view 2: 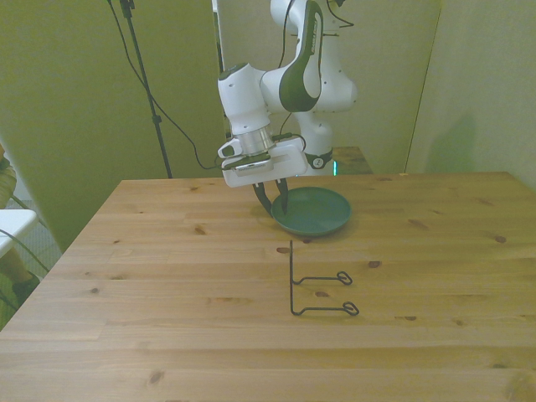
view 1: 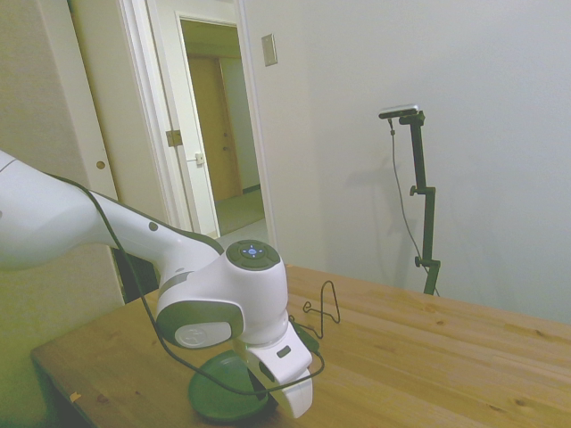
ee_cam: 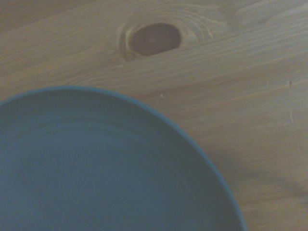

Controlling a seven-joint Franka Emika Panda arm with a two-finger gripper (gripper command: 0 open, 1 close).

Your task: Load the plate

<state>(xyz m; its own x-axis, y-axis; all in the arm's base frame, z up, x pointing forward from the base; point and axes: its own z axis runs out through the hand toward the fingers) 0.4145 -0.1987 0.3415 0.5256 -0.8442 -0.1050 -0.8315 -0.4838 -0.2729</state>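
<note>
Starting at the front view's left: just bare wood on the desk (view 2: 167, 276), nothing in the way.

Moving right, got the tool (view 2: 277, 208) hanging point-down right at the plate (view 2: 316, 213), over its rim on the front view's left. It's closing on the rim, a finger on either side. Puts the plate just to the front view's right of the tool, flat on the desk, in the far half, about mid-width. Round, so no long axis to fuss over, only a low rim to catch. Same story close up in the wrist view: curve of dark green rim, then wood with a dark knot (ee_cam: 154, 38) near it.

Closer to the camera, near the plate but apart from it, got the wire stand (view 2: 316, 289) – thin upright plus two looped feet pointing to the front view's right. Guessing "load" means standing the plate in that, so probably comes down to a rim pinch, a lift, a short carry toward the camera, then tipping it on edge. Could slip out of a pinch that shallow. Could also shove a stand that light.

Plenty of room otherwise — pale walls, and an open doorway (view 1: 210, 134) in the side view.
</note>
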